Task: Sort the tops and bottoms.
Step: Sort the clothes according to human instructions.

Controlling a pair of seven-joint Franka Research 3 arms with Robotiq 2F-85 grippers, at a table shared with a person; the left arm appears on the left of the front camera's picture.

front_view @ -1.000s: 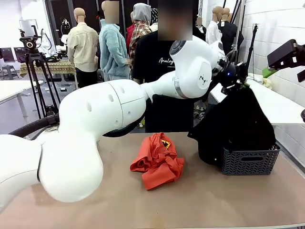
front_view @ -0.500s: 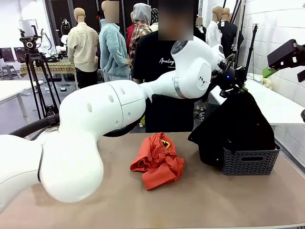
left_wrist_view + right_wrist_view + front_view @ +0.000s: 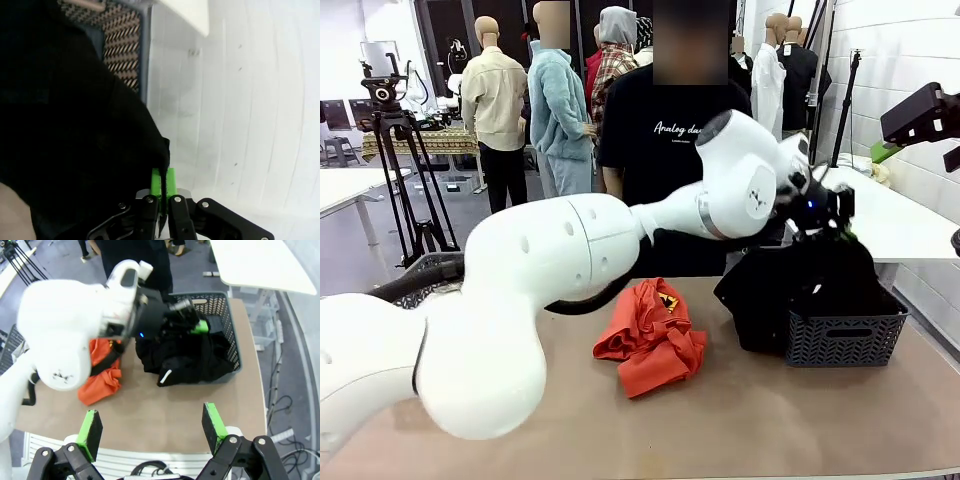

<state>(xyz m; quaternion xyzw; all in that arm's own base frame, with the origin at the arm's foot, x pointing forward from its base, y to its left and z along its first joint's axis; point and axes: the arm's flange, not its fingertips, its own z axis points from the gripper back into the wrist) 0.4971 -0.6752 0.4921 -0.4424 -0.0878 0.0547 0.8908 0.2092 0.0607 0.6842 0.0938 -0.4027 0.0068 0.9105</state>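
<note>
Hanging in a bunch from the left gripper (image 3: 842,228), the black garment (image 3: 790,290) is plain, dark and heavily creased. Its lower part is piled in the grey basket (image 3: 845,340), and one fold spills over the basket's left wall onto the table (image 3: 770,420). In the left wrist view the green pads (image 3: 156,181) are pressed together on a pinch of the black cloth's edge. From the right wrist view a small white tag shows on the fold lying outside the basket.

The orange top (image 3: 650,335) lies crumpled near the middle of the table, with a small yellow-and-black print on its upper side. It sits well apart from the basket, with a strip of bare tabletop between them.

The basket stands at the table's right side, close to the right edge and the far edge. The near half of the table is bare. The left arm stretches across the middle of the table above the orange top. A person stands at the far side, just behind the arm.

The right gripper (image 3: 151,410) hangs high over the near edge, its fingers spread wide with nothing between them.
</note>
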